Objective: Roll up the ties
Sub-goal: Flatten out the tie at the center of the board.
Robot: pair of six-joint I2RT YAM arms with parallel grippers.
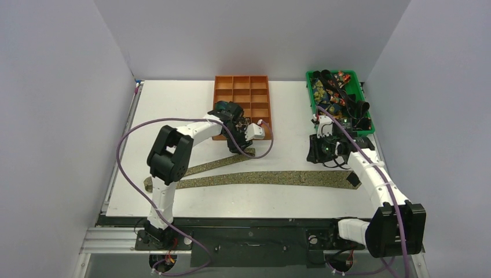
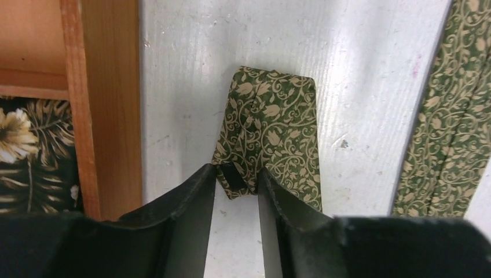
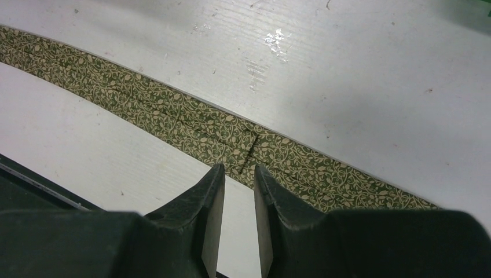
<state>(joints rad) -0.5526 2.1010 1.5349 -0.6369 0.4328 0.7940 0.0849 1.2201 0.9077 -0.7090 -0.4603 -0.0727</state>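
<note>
A long olive-gold tie (image 1: 260, 178) with a vine print lies flat across the table, bent into a narrow V. In the left wrist view its narrow end (image 2: 272, 116) is folded back on itself. My left gripper (image 2: 237, 174) (image 1: 242, 145) has its fingertips pressed on either side of that fold's corner. Another stretch of the same tie (image 2: 446, 127) runs along the right. Over the tie's wider stretch (image 3: 173, 119) my right gripper (image 3: 238, 169) (image 1: 319, 155) hangs, jaws a little apart, nothing between them.
An orange compartment tray (image 1: 242, 76) stands just behind the left gripper, its wooden wall (image 2: 107, 104) close on the left. One compartment holds a dark floral rolled tie (image 2: 23, 150). A green bin (image 1: 368, 113) at the back right holds several more ties (image 1: 336, 92).
</note>
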